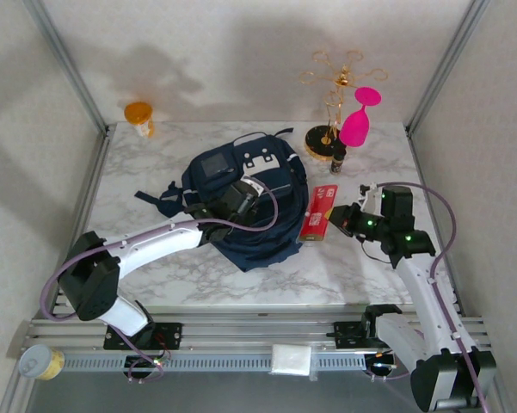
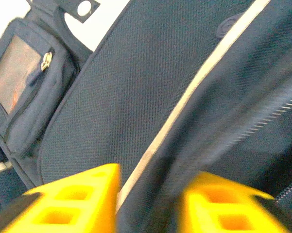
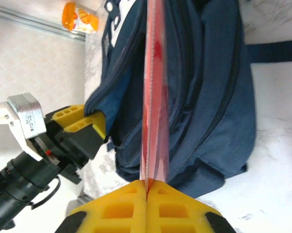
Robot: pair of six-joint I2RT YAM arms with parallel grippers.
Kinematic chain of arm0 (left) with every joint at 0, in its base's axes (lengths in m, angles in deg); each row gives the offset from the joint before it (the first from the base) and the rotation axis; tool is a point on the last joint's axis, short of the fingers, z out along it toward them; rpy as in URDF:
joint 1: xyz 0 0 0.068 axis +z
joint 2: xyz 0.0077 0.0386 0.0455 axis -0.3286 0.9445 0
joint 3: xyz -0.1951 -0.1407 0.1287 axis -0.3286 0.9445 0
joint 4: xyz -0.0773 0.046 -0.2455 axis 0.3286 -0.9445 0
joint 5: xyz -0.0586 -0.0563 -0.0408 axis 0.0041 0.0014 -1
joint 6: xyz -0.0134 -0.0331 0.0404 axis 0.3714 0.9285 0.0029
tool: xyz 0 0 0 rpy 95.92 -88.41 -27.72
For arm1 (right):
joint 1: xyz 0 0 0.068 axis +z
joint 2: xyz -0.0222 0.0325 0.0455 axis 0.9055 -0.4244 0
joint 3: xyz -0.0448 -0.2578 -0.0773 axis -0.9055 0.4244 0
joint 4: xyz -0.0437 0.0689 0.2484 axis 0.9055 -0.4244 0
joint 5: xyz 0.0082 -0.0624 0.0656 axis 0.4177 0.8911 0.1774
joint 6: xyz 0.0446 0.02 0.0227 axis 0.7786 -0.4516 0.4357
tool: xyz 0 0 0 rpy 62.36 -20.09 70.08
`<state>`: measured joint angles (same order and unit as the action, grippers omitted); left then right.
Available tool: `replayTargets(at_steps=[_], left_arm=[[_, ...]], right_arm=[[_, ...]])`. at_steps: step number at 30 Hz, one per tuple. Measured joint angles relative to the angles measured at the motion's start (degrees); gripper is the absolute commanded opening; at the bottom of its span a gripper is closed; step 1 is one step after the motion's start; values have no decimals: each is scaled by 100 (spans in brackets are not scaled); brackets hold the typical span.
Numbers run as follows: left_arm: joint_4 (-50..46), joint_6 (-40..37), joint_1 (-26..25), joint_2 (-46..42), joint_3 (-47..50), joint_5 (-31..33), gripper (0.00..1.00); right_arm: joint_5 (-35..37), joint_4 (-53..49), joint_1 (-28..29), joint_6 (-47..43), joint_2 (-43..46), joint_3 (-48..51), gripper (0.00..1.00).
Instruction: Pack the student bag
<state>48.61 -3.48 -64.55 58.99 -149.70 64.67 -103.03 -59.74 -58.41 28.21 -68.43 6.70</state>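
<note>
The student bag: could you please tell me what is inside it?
Nothing inside the student bag shows; its navy fabric covers the interior. The left gripper is closing on its edge; the red packet in the right gripper is outside.

So the student bag is lying slumped around the middle of the marble table. It's navy fabric with white trim and white patches, and the pocket with the grey square patch is facing up. The dark straps are trailing off toward the left side.
</note>
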Motion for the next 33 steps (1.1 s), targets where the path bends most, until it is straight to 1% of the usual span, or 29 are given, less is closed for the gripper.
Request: replayTargets(at_steps=[3, 4, 7, 10, 13, 17, 19, 21, 25, 29, 30, 32, 33], left_arm=[[-11, 52, 0, 2, -111, 44, 3], [-44, 83, 7, 4, -181, 39, 0], [-210, 232, 9, 13, -525, 0, 0], [-461, 540, -72, 136, -1045, 46, 0], [-785, 901, -275, 439, -1620, 210, 0], [-1307, 1679, -632, 1025, -2474, 367, 0], [-1403, 2063, -761, 1185, -2717, 363, 0], [-1447, 2437, -861, 1207, -2789, 341, 0], [-1449, 2848, -914, 1207, -2815, 367, 0], [-1438, 3082, -833, 1207, -2850, 372, 0], [-1438, 3128, -802, 1207, -2850, 372, 0], [-1447, 3230, -726, 1207, -2850, 398, 0], [-1449, 3283, -682, 1207, -2850, 431, 0]], right_arm=[[-181, 409, 186, 426, -2, 284, 0], [-195, 529, 247, 551, -7, 339, 0], [-221, 1056, 516, 994, -83, 463, 0], [-278, 1727, 776, 1445, -365, 509, 0], [-221, 2212, 922, 1755, -730, 496, 0], [153, 2844, 984, 2227, -1169, 492, 0], [407, 3209, 1040, 2406, -1357, 490, 0], [802, 3543, 1121, 2555, -1580, 490, 0], [1519, 4323, 1335, 2721, -2081, 501, 0], [1812, 5233, 1690, 2695, -2981, 400, 0], [1849, 5451, 1762, 2691, -3169, 378, 2], [2015, 5796, 1939, 2647, -3497, 297, 14], [2092, 5840, 2011, 2599, -3593, 225, 17]])
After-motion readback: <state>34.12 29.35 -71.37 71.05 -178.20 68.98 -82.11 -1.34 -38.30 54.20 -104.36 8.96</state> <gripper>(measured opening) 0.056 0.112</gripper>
